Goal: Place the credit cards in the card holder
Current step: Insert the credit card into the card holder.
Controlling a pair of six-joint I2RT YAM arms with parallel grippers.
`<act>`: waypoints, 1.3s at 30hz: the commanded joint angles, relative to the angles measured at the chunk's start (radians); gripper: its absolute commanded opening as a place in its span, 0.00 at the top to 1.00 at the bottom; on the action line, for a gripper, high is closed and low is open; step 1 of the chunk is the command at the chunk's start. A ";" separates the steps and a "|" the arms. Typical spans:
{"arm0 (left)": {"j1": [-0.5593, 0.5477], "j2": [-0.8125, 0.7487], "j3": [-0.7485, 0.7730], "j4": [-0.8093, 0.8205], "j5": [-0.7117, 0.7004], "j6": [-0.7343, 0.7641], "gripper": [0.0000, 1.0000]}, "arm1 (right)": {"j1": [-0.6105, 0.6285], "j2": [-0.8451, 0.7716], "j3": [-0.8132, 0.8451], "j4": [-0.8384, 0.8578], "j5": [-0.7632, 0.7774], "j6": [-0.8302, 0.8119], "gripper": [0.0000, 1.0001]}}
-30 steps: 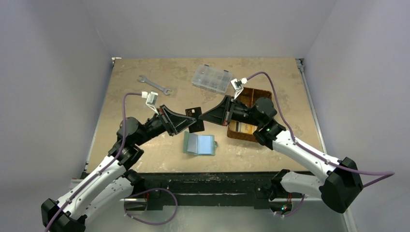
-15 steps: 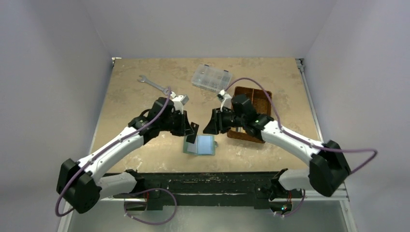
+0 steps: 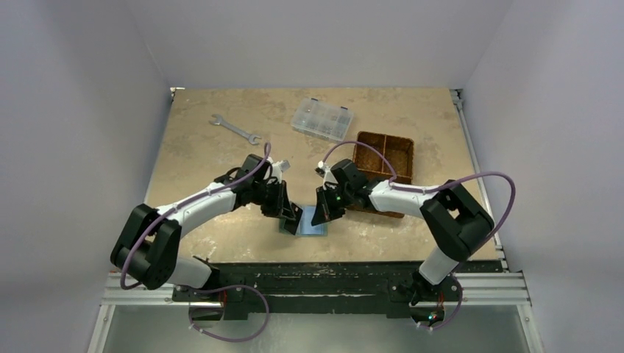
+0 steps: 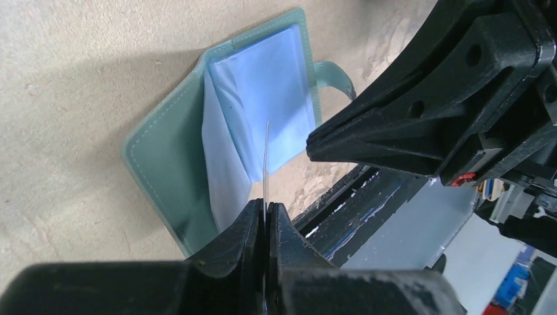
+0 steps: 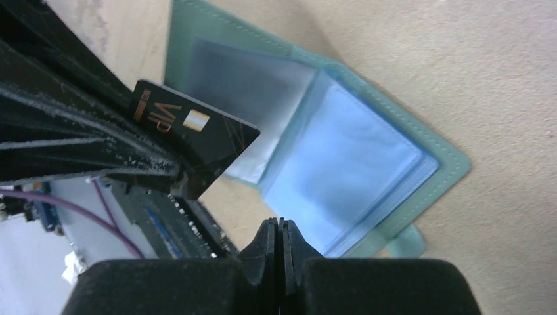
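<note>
The card holder (image 3: 315, 225) lies open on the table, sage-green (image 4: 164, 151) with pale blue clear pockets (image 5: 341, 177). My left gripper (image 4: 266, 213) is shut on a black credit card marked VIP (image 5: 197, 134), seen edge-on (image 4: 267, 151) in the left wrist view. The card's corner hangs over the left half of the holder, by a lifted pocket leaf. My right gripper (image 5: 280, 226) is shut with nothing between its fingers, its tips just over the near edge of the right-hand pocket. From above, both grippers (image 3: 293, 215) (image 3: 321, 215) meet over the holder.
A brown divided basket (image 3: 383, 158) sits to the right behind the right arm. A clear compartment box (image 3: 321, 119) and a wrench (image 3: 235, 129) lie at the back. The table's black front edge (image 3: 309, 268) runs just near the holder.
Both grippers have come down and toward the near edge onto the open holder. The black card, earlier held up between the two grippers, is now in the left one alone.
</note>
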 commanded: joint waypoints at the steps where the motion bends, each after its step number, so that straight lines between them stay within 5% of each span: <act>1: 0.016 0.047 -0.033 0.115 0.104 -0.050 1.00 | 0.001 0.035 0.005 0.046 0.059 -0.026 1.00; 39: 0.062 0.147 -0.130 0.340 0.187 -0.103 1.00 | 0.001 0.046 -0.040 0.018 0.185 -0.041 1.00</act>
